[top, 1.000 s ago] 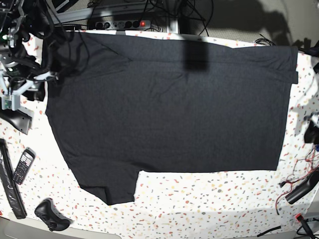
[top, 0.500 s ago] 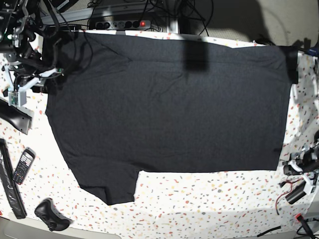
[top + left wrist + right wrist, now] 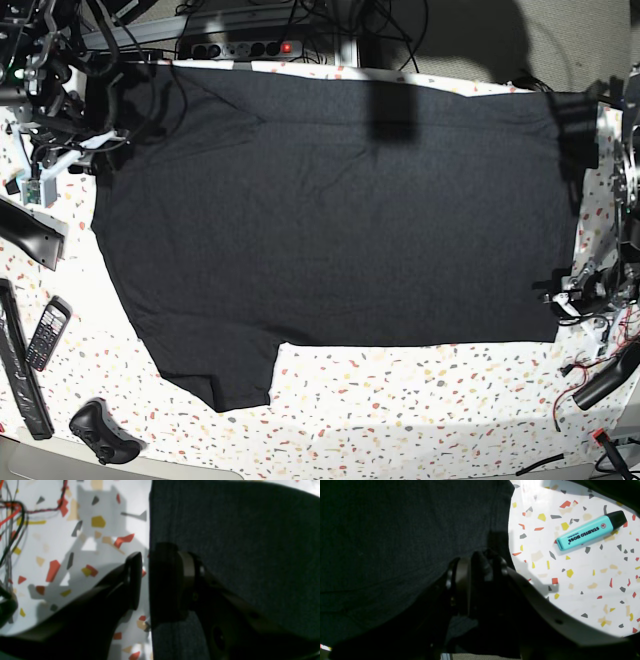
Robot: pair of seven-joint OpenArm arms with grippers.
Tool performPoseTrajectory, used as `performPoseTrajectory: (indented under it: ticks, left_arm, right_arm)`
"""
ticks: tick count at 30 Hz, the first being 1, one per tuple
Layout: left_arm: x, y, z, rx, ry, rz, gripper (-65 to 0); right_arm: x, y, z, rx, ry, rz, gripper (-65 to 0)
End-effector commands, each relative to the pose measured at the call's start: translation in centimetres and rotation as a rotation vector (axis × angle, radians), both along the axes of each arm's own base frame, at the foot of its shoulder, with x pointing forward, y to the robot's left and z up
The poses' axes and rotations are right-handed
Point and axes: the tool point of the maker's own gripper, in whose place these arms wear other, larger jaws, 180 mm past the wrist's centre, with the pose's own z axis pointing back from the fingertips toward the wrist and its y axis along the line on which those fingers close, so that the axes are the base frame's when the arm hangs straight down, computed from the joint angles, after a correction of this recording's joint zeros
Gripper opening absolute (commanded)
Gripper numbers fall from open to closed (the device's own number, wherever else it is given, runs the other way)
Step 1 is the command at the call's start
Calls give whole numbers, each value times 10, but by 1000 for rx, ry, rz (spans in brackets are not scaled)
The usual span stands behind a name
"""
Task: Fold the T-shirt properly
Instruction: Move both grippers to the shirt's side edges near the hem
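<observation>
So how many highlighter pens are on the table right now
1: a turquoise highlighter on the speckled table, just off the T-shirt edge. Others may be hidden.

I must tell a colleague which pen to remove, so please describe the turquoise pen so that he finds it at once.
Start from the big black T-shirt spread on the speckled table. Just beyond the shirt's edge near the right hand, the highlighter pen lies flat on bare tabletop, apart from the cloth. It is the only turquoise thing there, with a black cap and dark lettering along its body.
</observation>
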Motion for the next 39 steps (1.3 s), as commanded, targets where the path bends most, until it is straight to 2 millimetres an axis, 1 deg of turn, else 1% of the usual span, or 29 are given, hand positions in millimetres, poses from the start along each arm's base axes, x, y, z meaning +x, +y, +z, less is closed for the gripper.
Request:
performPoseTrajectory:
  ticks: [1,6,9,13,16,22,23,24,25,27,28,32,35,37,39]
  left_arm:
    - [10,9,14,14,-47,23,-436]
    - [-6,9,-5,13,-15,23,-436]
    - [-9,4,-8,-11,0,13,-436]
    - [-8,-19,-4,-107,-9,-61,-449]
    - [-6,-31,0,-135,-11,-106,-449]
    - [2,-49,7,-138,-18,-157,-450]
    - [3,-50,7,-139,-20,-159,-459]
    - [3,-51,7,-140,-22,-160,-482]
    - [3,-51,7,-141,-23,-160,-515]
    - [4,-51,8,-140,-25,-159,-616]
    - [4,-50,8,-140,-31,-157,-650]
    - [9,-46,14,-137,-74,-149,-650]
    - [8,-46,12,-114,-63,-165,-650]
    - [8,-47,11,-110,-62,-170,-650]
    - [8,-48,11,-112,-63,-171,-650]
  right_arm:
    - [7,-2,11,-21,-41,16,-496]
    - [7,-2,11,-21,-42,16,-496]
    - [7,-2,12,-21,-45,17,-496]
    - [11,-1,16,-22,-74,19,-496]
    - [13,-1,19,-23,-96,21,-496]
    - [16,-1,21,-20,-108,23,-496]
    - [16,-1,21,-20,-108,23,-496]
    - [16,-1,21,-20,-108,23,-496]
    - [16,-1,21,-20,-108,23,-496]
    - [17,0,22,-21,-115,23,-496]
    - [19,0,24,-21,-134,25,-496]
    - [31,1,42,-26,-253,37,-496]
    - [44,0,54,-27,-316,37,-496]
    - [56,-5,56,-15,-324,17,-496]
    - [71,-13,53,7,-332,-10,-495]
